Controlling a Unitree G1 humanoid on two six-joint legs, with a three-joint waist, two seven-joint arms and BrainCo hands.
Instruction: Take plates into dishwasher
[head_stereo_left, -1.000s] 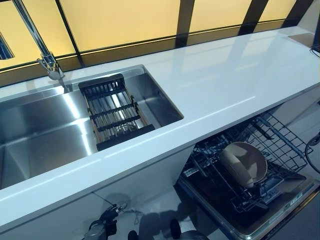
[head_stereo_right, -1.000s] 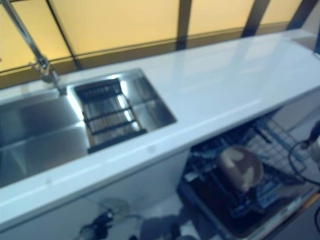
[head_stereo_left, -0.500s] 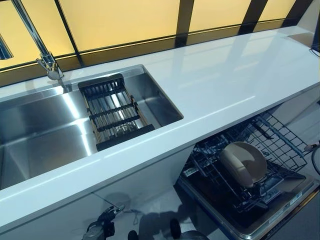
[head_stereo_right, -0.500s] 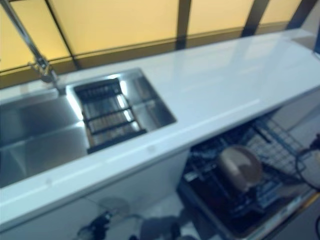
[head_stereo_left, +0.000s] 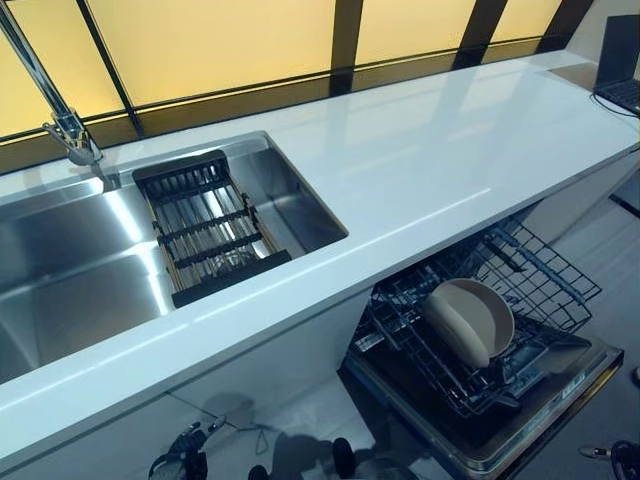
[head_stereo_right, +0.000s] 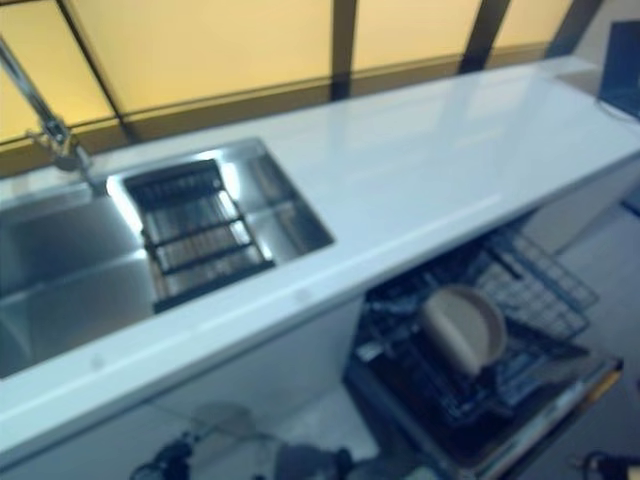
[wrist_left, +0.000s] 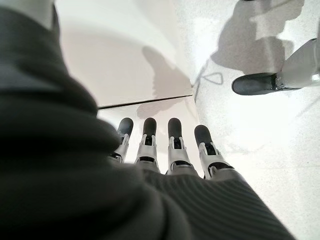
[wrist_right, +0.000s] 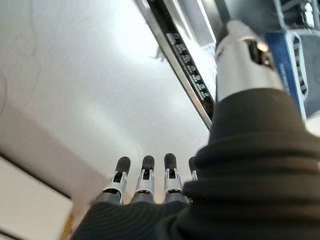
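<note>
Beige plates (head_stereo_left: 468, 320) stand on edge in the lower wire rack (head_stereo_left: 545, 285) of the open dishwasher (head_stereo_left: 500, 440), below the white counter at the right. They also show in the right eye view (head_stereo_right: 462, 325). My left hand (wrist_left: 165, 150) shows in the left wrist view, fingers straight, holding nothing, hanging low over the floor beside a white cabinet front (wrist_left: 125, 55). My right hand (wrist_right: 145, 187) shows in the right wrist view, fingers straight and empty, low beside the edge of the dishwasher door (wrist_right: 185, 70).
A long white counter (head_stereo_left: 430, 150) runs across the view. A steel sink (head_stereo_left: 60, 290) at the left holds a black drying rack (head_stereo_left: 205, 225), with a tap (head_stereo_left: 60, 120) behind it. A laptop (head_stereo_left: 620, 60) sits at the counter's far right end.
The whole picture has shifted left, so the camera has moved. The plates stay in the rack as before.
</note>
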